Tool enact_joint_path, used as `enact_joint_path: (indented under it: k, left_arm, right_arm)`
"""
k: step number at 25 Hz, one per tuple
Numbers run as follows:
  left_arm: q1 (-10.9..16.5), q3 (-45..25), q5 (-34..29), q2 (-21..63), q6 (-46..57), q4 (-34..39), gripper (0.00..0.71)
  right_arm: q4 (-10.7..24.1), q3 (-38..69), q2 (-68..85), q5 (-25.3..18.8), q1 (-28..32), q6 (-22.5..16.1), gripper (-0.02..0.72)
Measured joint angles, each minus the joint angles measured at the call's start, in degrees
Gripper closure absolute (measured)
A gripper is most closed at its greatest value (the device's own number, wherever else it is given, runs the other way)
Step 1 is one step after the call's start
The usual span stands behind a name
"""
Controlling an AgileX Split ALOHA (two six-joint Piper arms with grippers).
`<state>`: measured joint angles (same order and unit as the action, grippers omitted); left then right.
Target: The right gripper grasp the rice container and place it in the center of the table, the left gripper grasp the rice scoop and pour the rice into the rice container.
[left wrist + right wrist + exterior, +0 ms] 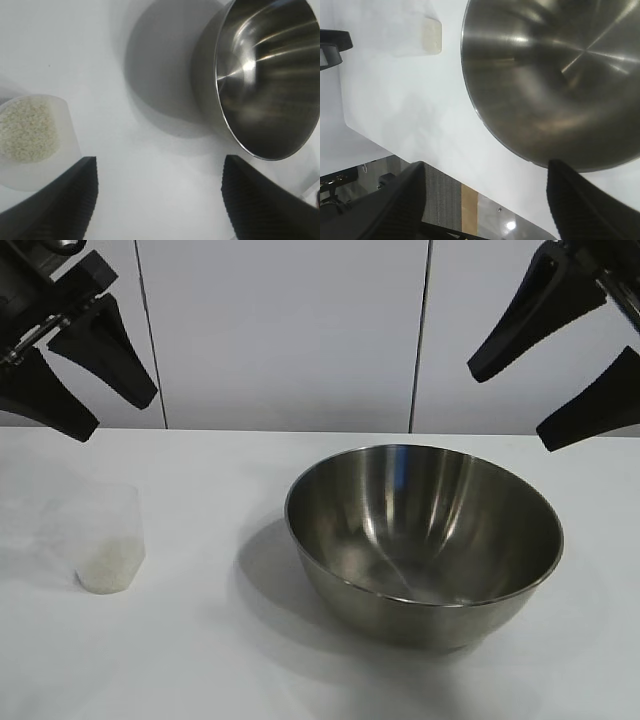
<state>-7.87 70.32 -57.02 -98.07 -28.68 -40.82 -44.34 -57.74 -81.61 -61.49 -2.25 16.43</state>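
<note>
The rice container [424,540], a large shiny steel bowl, stands empty on the white table [200,640], a little right of the middle. It also shows in the left wrist view [265,75] and the right wrist view [555,75]. The rice scoop [105,538], a small clear plastic cup with rice [108,568] in its bottom, stands upright at the table's left; it also shows in the left wrist view [35,140]. My left gripper [85,380] hangs open and empty high above the scoop. My right gripper [535,390] hangs open and empty high above the bowl's right rear.
A white panelled wall [290,330] stands behind the table. The table's edge [410,155] shows in the right wrist view, with floor beyond it.
</note>
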Motion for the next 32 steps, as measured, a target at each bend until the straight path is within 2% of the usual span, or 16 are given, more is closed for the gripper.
enact_joint_path:
  k: [6, 8, 10, 15, 18, 32]
  left_arm:
    - [0.00, 0.00, 0.00, 0.00, 0.00, 0.00, 0.203]
    - [0.00, 0.00, 0.00, 0.00, 0.00, 0.00, 0.203]
    - [0.00, 0.00, 0.00, 0.00, 0.00, 0.00, 0.203]
    - [0.00, 0.00, 0.00, 0.00, 0.00, 0.00, 0.203]
    - [0.00, 0.00, 0.00, 0.00, 0.00, 0.00, 0.203]
    - [0.00, 0.00, 0.11, 0.00, 0.00, 0.00, 0.203]
  right_arm:
    - [0.07, -0.11, 0.00, -0.06, 0.00, 0.57, 0.231]
    - [1.30, -1.12, 0.05, -0.31, 0.00, 1.04, 0.231]
    - [4.59, -2.98, 0.05, -0.86, 0.00, 1.19, 0.231]
    - [16.93, -6.02, 0.05, -2.25, 0.00, -1.31, 0.231]
    - [21.49, -6.02, -0.78, -0.83, 0.00, -3.57, 0.231]
    - [22.50, -6.22, -19.07, 13.12, 0.00, -4.35, 0.231]
